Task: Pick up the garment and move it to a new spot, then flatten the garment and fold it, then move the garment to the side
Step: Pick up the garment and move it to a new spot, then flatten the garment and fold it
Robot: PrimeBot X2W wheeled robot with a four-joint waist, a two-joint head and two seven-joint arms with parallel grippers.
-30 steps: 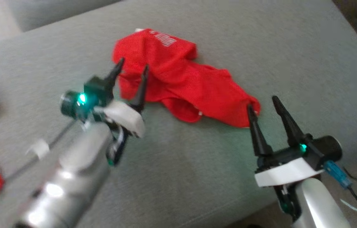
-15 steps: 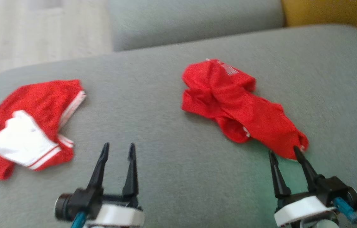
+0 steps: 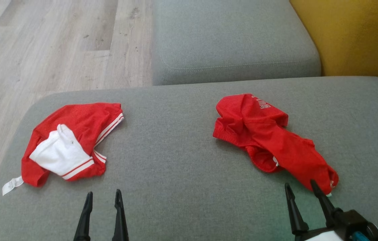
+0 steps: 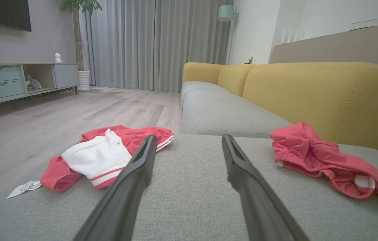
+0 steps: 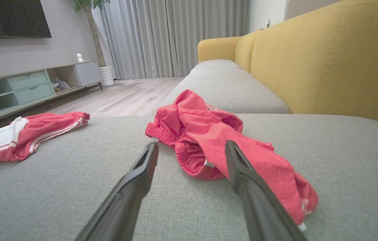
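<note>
A crumpled red garment (image 3: 269, 140) with white lettering lies on the right half of the grey seat (image 3: 182, 187); it also appears in the right wrist view (image 5: 202, 130) and the left wrist view (image 4: 309, 150). My right gripper (image 3: 300, 183) stands open just short of its near end, fingers pointing at it (image 5: 191, 144), holding nothing. My left gripper (image 3: 104, 192) is open and empty over bare seat (image 4: 188, 137). A second garment (image 3: 75, 134), red with white stripes and a white panel, lies bunched at the seat's left end.
A further grey seat cushion (image 3: 232, 40) lies beyond, with a yellow backrest (image 3: 353, 33) along the right. Wooden floor (image 3: 41, 43) drops off past the seat's left and far edges. A low cabinet (image 4: 14, 80) stands across the room.
The head camera has swung and lifted. My left gripper has drawn back from the crumpled garment's left end to the near edge. The right gripper stays open by the garment's near end.
</note>
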